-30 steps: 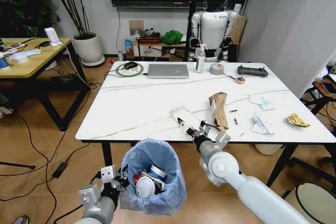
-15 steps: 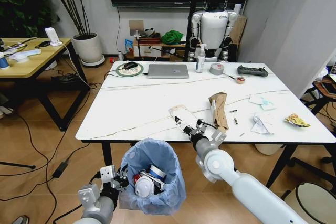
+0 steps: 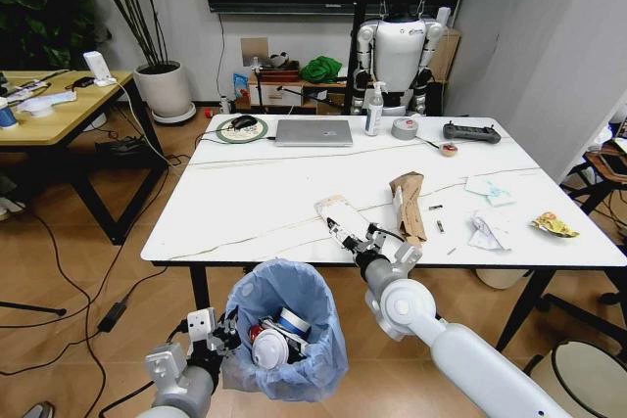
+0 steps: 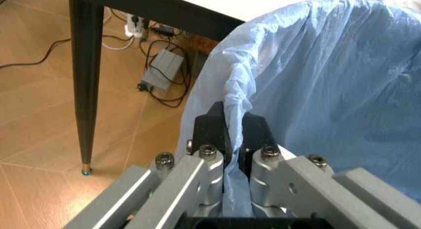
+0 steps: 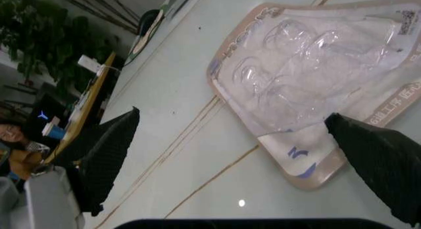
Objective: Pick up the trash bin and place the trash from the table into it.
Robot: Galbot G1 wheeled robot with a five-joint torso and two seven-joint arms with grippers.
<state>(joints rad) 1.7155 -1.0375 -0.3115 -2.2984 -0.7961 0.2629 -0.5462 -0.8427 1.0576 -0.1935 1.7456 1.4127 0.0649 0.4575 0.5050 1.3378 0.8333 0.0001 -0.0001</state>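
Table (image 3: 255, 193): wrapper (image 5: 309, 86) before (open) end effector (image 5: 237, 155)

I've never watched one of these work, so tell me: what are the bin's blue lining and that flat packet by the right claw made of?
The lining looks like thin, crinkly, translucent plastic film, pinched in the left claw. The packet seems to be a clear, glossy moulded plastic blister on a printed card backing, lying flat on the table between the open right claw's fingers.

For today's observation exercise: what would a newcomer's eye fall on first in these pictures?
Probably the trash bin with its crinkly light-blue bag, held below the table's near edge by the left tool, shut on the bag's rim. Next, the right tool, open over a clear blister pack lying flat on the marble-look top. More litter lies scattered toward the table's right side.
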